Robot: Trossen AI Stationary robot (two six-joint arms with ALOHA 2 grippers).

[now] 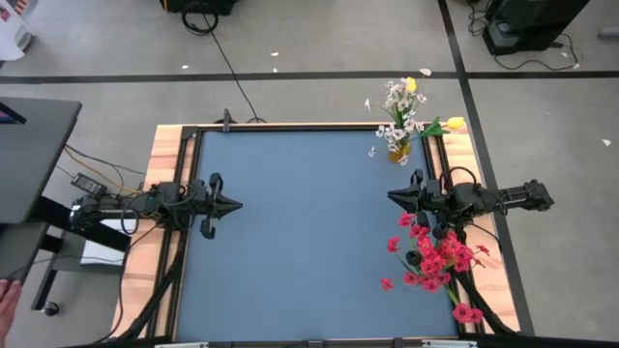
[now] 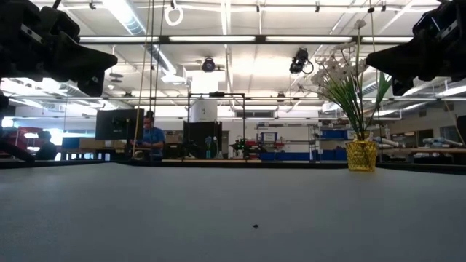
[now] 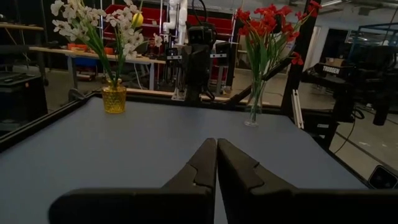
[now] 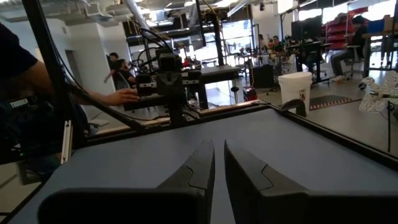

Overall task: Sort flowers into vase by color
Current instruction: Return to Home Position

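A yellow vase [image 1: 397, 152] stands at the table's far right corner and holds white flower sprays [image 3: 93, 25] and yellow tulip buds [image 1: 455, 124]. A clear vase [image 3: 254, 112] near the right edge holds the red blossom clusters [image 1: 437, 253]. My left gripper [image 1: 237, 204] rests level at the table's left side, shut and holding nothing. My right gripper [image 1: 392, 197] rests level at the right side, just on the far side of the red flowers. Its fingers [image 4: 249, 177] are closed to a narrow slit with nothing between them.
The blue mat [image 1: 309, 232] lies bare between the two arms. A raised black rail and wooden border [image 1: 160, 155] frame the table. A person's arm and hand [image 4: 121, 96] reach in beyond the table's left edge. Loose petals lie on the floor past the far edge.
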